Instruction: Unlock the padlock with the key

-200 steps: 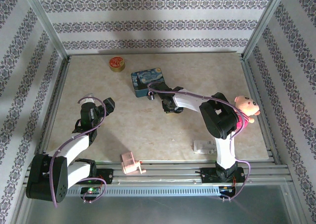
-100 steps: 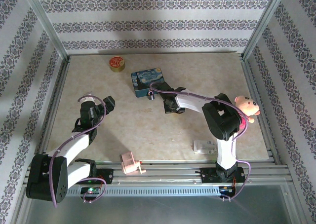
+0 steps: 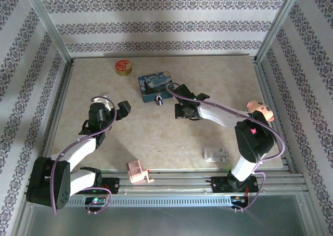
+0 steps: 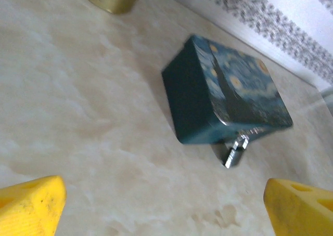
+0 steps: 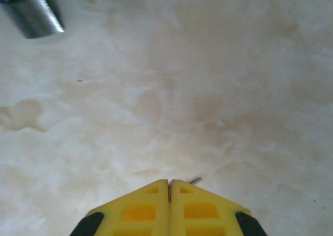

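Observation:
The small silvery padlock (image 3: 157,99) hangs from the clasp on the near side of the blue painted tin (image 3: 156,86). It shows in the left wrist view as the padlock (image 4: 235,148) under the tin's corner, and at the top left of the right wrist view as the padlock (image 5: 33,12). My right gripper (image 3: 179,111) sits just right of it, low over the table. In its wrist view the right gripper (image 5: 169,183) is shut, and the thin metal tip of the key (image 5: 195,180) pokes out beside the seam. My left gripper (image 3: 120,109) is open, left of the tin, with nothing between its fingers (image 4: 32,205).
A round gold tin (image 3: 123,67) with a red lid stands at the back left. A pink plush toy (image 3: 261,111) sits at the right edge, a white part (image 3: 216,154) at the front right and a pink object (image 3: 139,172) at the front edge.
The right gripper has closed at its spot beside the padlock, and its arm's elbow swung right. The left gripper moved right, toward the tin, still open.

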Tool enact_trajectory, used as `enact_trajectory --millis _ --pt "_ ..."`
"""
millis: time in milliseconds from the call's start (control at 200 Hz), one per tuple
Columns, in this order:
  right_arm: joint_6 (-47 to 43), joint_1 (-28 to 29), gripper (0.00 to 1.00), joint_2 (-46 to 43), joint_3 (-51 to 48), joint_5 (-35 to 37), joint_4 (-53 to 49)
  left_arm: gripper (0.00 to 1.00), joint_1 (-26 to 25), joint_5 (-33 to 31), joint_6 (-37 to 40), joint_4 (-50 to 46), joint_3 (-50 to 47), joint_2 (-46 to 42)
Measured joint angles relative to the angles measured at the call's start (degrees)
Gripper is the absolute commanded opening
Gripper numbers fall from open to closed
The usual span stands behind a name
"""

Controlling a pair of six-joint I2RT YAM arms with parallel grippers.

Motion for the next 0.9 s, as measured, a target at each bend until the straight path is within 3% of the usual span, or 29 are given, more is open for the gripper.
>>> enact_trajectory --millis 175,330,455,650,905 --pt "-0.02 0.00 0.00 -7.58 -2.86 -4.28 1.79 1.00 -7.48 0.94 0.04 3.28 -0.02 2.97" --pt "0.42 0.00 0.00 -12.52 -3.30 -7.65 2.80 0.98 -11.10 3.15 0.63 10.88 -0.07 7.54" --pt "2.40 0.00 0.00 -15.67 -3.41 -10.56 4.02 0.87 -13.70 5.18 2.54 19.15 -0.42 11.65" --pt "5.97 0.00 0.00 -18.03 -3.41 -15.23 6.25 0.58 -16.85 9.97 6.78 32.96 -1.27 17.77" --pt "9.51 0.04 0.00 -18.97 -3.41 -20.17 9.73 0.49 -22.93 15.56 15.28 47.98 -1.22 26.05"
